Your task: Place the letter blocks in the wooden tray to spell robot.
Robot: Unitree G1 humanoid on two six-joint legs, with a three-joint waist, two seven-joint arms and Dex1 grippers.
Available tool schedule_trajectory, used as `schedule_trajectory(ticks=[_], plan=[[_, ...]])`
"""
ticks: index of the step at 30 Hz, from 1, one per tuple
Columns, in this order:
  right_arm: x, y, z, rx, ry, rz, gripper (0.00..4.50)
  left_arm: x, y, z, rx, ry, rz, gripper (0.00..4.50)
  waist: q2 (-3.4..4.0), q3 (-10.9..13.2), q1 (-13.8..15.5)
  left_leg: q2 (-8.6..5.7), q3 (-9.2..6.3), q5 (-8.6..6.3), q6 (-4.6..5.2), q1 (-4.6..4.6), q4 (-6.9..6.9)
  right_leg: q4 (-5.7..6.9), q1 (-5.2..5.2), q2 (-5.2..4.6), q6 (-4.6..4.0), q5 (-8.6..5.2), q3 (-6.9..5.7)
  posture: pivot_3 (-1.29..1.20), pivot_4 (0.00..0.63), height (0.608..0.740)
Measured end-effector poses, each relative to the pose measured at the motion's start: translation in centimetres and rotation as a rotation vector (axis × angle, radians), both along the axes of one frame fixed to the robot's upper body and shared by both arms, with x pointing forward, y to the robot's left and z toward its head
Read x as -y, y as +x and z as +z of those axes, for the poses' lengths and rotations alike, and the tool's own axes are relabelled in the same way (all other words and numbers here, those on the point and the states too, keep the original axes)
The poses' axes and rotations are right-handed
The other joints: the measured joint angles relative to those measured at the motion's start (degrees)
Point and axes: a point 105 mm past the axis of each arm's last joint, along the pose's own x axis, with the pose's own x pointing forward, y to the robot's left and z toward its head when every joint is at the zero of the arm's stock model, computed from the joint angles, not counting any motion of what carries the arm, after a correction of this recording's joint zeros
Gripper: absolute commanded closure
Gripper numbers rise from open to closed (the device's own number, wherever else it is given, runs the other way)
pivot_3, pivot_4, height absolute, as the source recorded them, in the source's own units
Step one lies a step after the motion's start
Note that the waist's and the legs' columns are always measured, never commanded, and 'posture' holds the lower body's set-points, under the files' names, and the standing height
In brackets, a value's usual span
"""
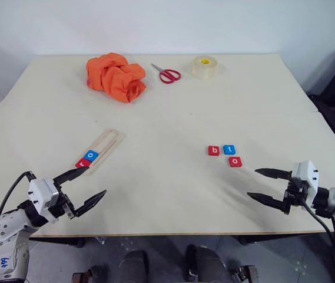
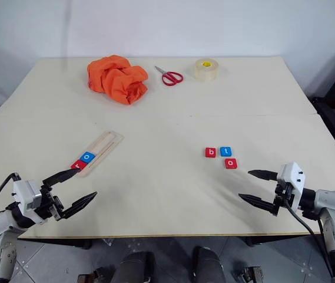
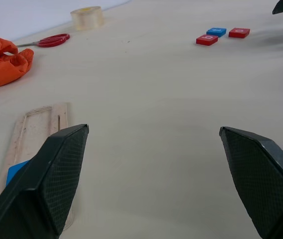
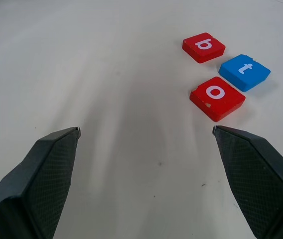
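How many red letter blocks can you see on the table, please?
3. A red r sits at the near end of the wooden tray; a red b and a red o lie loose on the table, near the right gripper. None seems hidden.

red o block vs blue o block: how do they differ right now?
Colour: the red o block is red, the blue o block blue. Place: the blue one sits in the wooden tray; the red one lies loose on the table beside the b and t blocks. Both are flat tiles with a white o.

Both arms (image 1: 88,190) (image 1: 268,186) low, jaws apart.
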Motion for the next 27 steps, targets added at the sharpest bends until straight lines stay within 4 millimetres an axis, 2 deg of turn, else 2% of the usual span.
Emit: schedule_trajectory(ticks=[7,10,17,20,23,27], plan=[[-0.1,0.7,0.8,0.027,0.004,-0.001,0.03,-0.4,0.7,0.0,-0.016,-0.065,0.096,0.00,0.00,0.0,-0.2,0.02,0.04,0.00,0.00,0.04,0.00,0.02,0.00,0.03,0.01,0.01,0.06,0.00,0.150,0.740],[-0.5,1.3,1.6,0.053,0.006,0.011,0.03,-0.8,0.3,0.0,-0.045,-0.070,0.140,0.00,0.00,0.0,-0.3,0.06,0.14,-0.03,-0.04,0.13,-0.03,0.04,-0.01,0.06,0.01,0.01,0.15,0.00,0.150,0.740],[-1.6,2.6,2.5,0.079,0.020,0.052,0.03,-4.7,-2.1,-1.9,-0.259,-0.010,0.316,0.00,-0.05,0.0,-0.3,0.16,0.37,-0.13,-0.05,0.30,-0.07,0.02,-0.03,0.10,-0.08,-0.06,0.29,0.00,0.150,0.740],[-2.2,3.1,3.1,0.090,0.022,0.084,0.03,-6.3,-2.3,-1.0,-0.255,0.022,0.362,0.00,-0.02,0.0,-0.1,0.17,0.40,-0.14,-0.04,0.29,-0.08,0.00,-0.08,0.09,-0.13,-0.09,0.32,0.00,0.150,0.740],[-2.8,3.7,3.4,0.101,0.031,0.104,0.03,-6.4,-1.5,-0.3,-0.237,0.019,0.359,0.00,0.00,0.1,0.1,0.17,0.43,-0.15,-0.04,0.28,-0.08,0.00,-0.08,0.09,-0.14,-0.09,0.34,0.00,0.150,0.740],[-4.0,4.1,3.7,0.108,0.042,0.138,0.03,-6.1,1.7,1.1,-0.215,0.009,0.347,0.00,0.00,0.1,0.3,0.17,0.48,-0.14,-0.05,0.30,-0.07,0.15,-0.11,0.13,-0.11,-0.05,0.38,0.00,0.150,0.740]])
